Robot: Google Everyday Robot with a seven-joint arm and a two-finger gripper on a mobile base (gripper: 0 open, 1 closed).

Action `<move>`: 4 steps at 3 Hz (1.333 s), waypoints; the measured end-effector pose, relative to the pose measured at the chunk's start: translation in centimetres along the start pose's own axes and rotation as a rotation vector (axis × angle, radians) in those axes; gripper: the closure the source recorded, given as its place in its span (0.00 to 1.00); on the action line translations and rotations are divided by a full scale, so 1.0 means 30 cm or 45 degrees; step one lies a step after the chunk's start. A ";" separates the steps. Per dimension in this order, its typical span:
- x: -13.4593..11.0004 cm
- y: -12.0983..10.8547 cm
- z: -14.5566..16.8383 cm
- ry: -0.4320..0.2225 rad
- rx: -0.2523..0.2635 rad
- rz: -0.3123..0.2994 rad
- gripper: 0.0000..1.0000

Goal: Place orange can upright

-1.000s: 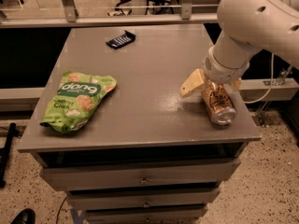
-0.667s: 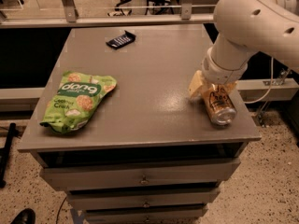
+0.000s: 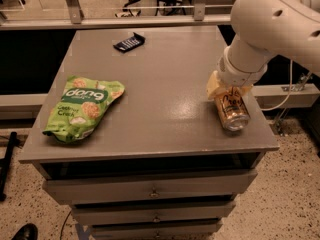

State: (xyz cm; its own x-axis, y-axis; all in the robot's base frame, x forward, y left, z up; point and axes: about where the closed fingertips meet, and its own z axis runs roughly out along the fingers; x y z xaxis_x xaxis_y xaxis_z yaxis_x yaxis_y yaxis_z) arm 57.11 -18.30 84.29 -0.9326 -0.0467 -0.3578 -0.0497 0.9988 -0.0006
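A grey worktop (image 3: pixel 150 79) fills the middle of the room, with a soft sheen of light right of its centre. Below its front edge are stacked grey drawers (image 3: pixel 150 191) with small knobs. A speckled floor (image 3: pixel 285 204) spreads around the worktop. Behind its far edge runs a pale rail (image 3: pixel 100 21). The gripper (image 3: pixel 227 91) is at the worktop's right side.

Gripper (image 3: pixel 226 90): at the right side of the table (image 3: pixel 165 84), mostly buried under the arm (image 3: pixel 272 21), only a pale yellow bit peeking out.
Orange can (image 3: pixel 232 111): far end tucked under the gripper, out of sight.
Arm: runs off the top-right corner, above the gripper.
Black object (image 3: pixel 129 42): far left of the gripper, too small to identify.
Drawers (image 3: pixel 150 191): below the gripper, lowest one cut by the bottom edge.
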 end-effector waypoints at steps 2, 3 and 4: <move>-0.132 0.006 -0.078 -0.294 -0.051 -0.158 1.00; -0.212 0.006 -0.150 -0.508 -0.131 -0.251 1.00; -0.285 -0.019 -0.184 -0.721 -0.273 -0.232 1.00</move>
State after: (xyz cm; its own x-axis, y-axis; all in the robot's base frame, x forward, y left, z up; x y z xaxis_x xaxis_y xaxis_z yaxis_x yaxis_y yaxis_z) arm 63.14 -18.56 92.49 -0.5713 -0.1409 -0.8086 -0.3156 0.9471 0.0580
